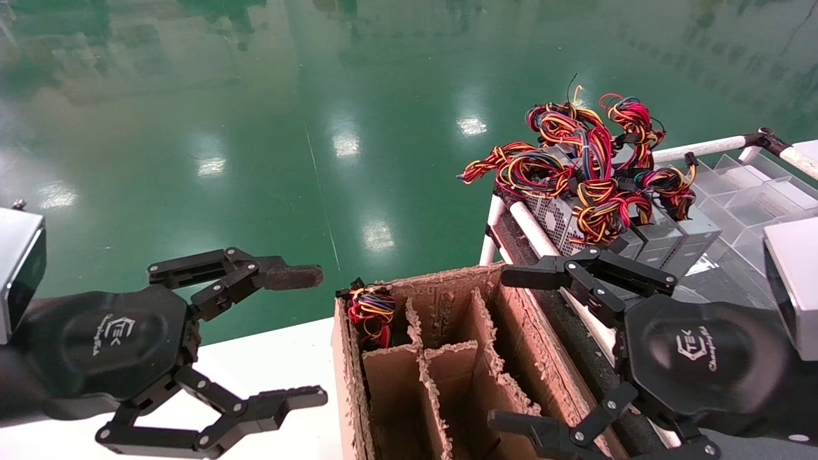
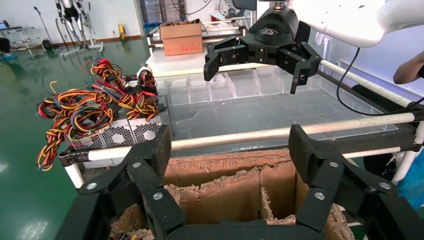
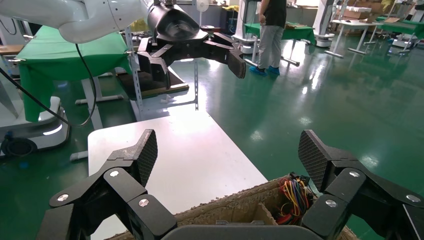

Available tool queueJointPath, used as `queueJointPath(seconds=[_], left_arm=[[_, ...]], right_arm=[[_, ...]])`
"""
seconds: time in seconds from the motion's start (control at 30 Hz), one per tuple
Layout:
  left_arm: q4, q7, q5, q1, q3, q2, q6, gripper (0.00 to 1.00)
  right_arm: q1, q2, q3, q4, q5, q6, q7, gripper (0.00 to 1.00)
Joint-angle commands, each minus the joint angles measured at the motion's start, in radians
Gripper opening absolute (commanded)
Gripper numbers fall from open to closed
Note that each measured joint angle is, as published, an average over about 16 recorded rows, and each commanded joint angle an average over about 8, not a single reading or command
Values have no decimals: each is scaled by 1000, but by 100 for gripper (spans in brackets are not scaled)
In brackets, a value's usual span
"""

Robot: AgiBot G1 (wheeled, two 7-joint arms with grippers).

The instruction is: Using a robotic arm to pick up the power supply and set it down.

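Still, both hands (image 1: pixel 307 338) (image 1: pixel 511 348) wide.

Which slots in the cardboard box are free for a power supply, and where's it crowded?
Free: the divided slots of the cardboard box nearer the robot and toward the rack side, as far as their depth shows. Taken: the far slot on the white table side, wire bundle showing. Crowded: the rack end where the power supplies stand packed, wires tangled above. Both grippers, left and right, hover open at the box.

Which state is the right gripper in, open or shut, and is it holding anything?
Open and empty. The right gripper has its fingers spread wide over the cardboard box, nothing between them. The power supplies sit on the rack beyond.
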Motion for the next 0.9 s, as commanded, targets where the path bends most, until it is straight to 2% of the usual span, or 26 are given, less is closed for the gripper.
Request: queueJointPath(seconds=[0.03, 0.9], left_arm=[[0, 0, 0, 0, 0, 0, 0, 0], [0, 0, 0, 0, 0, 0, 0, 0]], right_arm=[[0, 0, 0, 0, 0, 0, 0, 100], [0, 0, 0, 0, 0, 0, 0, 100]])
